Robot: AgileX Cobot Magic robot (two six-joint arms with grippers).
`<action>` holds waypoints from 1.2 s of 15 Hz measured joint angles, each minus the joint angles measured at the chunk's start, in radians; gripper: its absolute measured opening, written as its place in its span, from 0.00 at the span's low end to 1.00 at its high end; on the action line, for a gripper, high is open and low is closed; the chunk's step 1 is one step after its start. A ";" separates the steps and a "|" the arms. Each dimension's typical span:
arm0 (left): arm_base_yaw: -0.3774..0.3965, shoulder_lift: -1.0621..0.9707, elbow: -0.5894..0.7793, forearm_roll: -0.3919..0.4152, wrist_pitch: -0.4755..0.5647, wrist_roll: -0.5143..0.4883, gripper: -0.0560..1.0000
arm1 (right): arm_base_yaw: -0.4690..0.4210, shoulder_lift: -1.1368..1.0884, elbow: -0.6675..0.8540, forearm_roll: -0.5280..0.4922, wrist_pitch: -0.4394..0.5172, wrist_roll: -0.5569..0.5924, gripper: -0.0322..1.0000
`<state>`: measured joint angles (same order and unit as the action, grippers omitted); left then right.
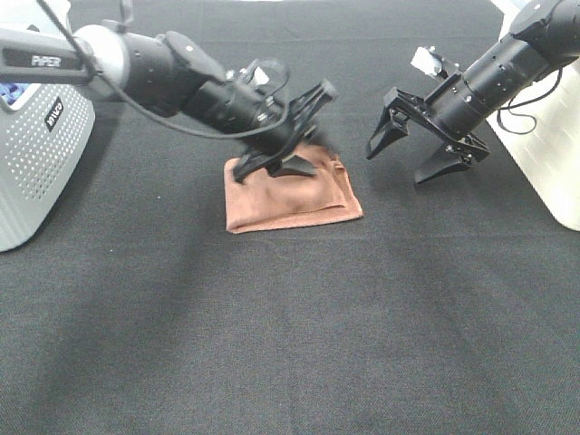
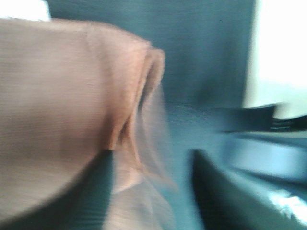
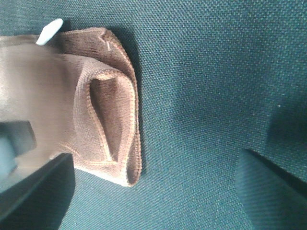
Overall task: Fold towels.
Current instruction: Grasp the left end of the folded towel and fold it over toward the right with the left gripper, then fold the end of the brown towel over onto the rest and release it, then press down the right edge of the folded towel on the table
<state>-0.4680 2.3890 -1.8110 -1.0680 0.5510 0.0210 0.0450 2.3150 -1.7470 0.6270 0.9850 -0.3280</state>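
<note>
The towel (image 1: 292, 198) is a reddish-brown cloth, folded into a small rectangle on the black tabletop at mid-scene. My left gripper (image 1: 283, 165) is low over its far edge, fingers spread, touching or just above the cloth. The blurred left wrist view shows the towel's folded edge (image 2: 72, 96) beside one finger (image 2: 96, 191), with nothing clamped. My right gripper (image 1: 399, 168) hangs open to the right of the towel, apart from it. In the right wrist view the towel (image 3: 96, 105) shows its layered fold and a small white tag (image 3: 50, 31); the right gripper (image 3: 153, 191) holds nothing.
A grey perforated basket (image 1: 36, 154) stands at the left edge. A white block (image 1: 544, 154) stands at the right edge behind the right arm. The black fabric table (image 1: 272, 344) stretches toward the front.
</note>
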 joint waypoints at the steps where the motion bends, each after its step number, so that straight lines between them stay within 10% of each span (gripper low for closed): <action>1: 0.000 0.000 0.000 0.000 0.000 0.000 0.55 | 0.000 0.000 0.000 0.000 0.000 0.000 0.86; 8: 0.095 -0.090 -0.058 0.024 0.007 0.262 0.64 | 0.015 -0.051 0.000 0.199 0.067 -0.084 0.86; 13: 0.206 -0.121 -0.058 0.127 0.092 0.279 0.64 | 0.195 -0.007 -0.001 0.362 0.016 -0.237 0.86; 18: 0.208 -0.121 -0.058 0.133 0.148 0.279 0.64 | 0.176 0.096 -0.001 0.455 -0.036 -0.288 0.86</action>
<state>-0.2600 2.2680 -1.8690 -0.9350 0.6990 0.3000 0.2210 2.4110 -1.7480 1.0820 0.9490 -0.6160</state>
